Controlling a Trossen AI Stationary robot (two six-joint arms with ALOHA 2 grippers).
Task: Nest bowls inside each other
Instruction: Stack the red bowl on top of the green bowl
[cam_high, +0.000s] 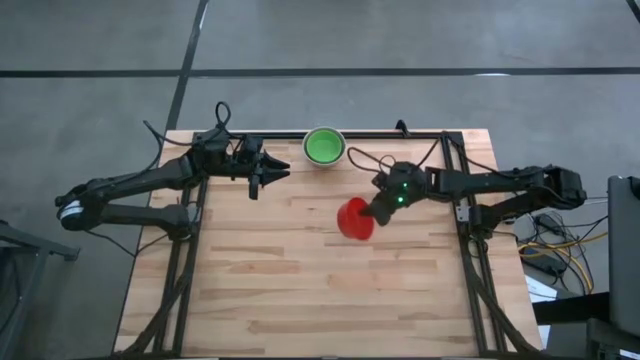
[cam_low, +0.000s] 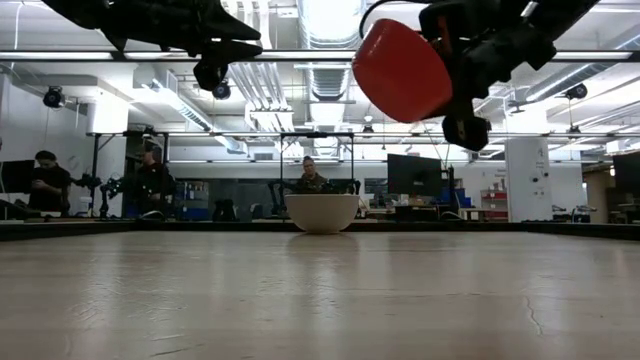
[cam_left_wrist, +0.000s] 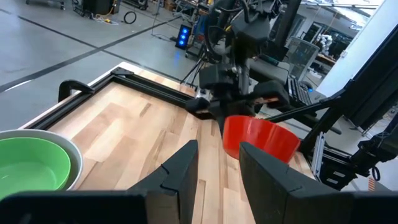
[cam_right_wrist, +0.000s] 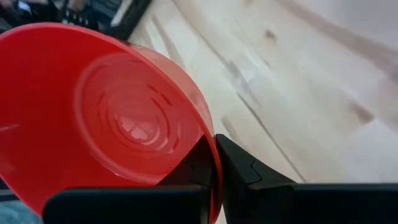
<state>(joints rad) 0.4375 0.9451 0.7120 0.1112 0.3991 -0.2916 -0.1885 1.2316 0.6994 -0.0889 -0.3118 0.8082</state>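
Note:
A green bowl (cam_high: 323, 146) sits nested inside a white bowl (cam_low: 322, 212), which stands on its base at the middle of the table's far edge. A red bowl (cam_high: 352, 220) hangs over the table's middle, right of centre, with my right gripper (cam_high: 375, 210) shut on it. It shows high and tilted in the low view (cam_low: 402, 70). My left gripper (cam_high: 272, 172) hovers left of the green bowl, open, with nothing between its fingers (cam_left_wrist: 186, 165). My right gripper pinches the red bowl's rim (cam_right_wrist: 208, 146), one finger inside the bowl and one outside the wall. The fingers come slanting down from the table's right side. The bowl is lifted clear of the table and tipped on its side, its opening toward the gripper.
Black metal rails (cam_high: 455, 190) run along the table's left, right and far edges. The near half of the wooden tabletop (cam_high: 320, 300) lies bare. People and workstations (cam_low: 150, 185) show in the room beyond the far edge.

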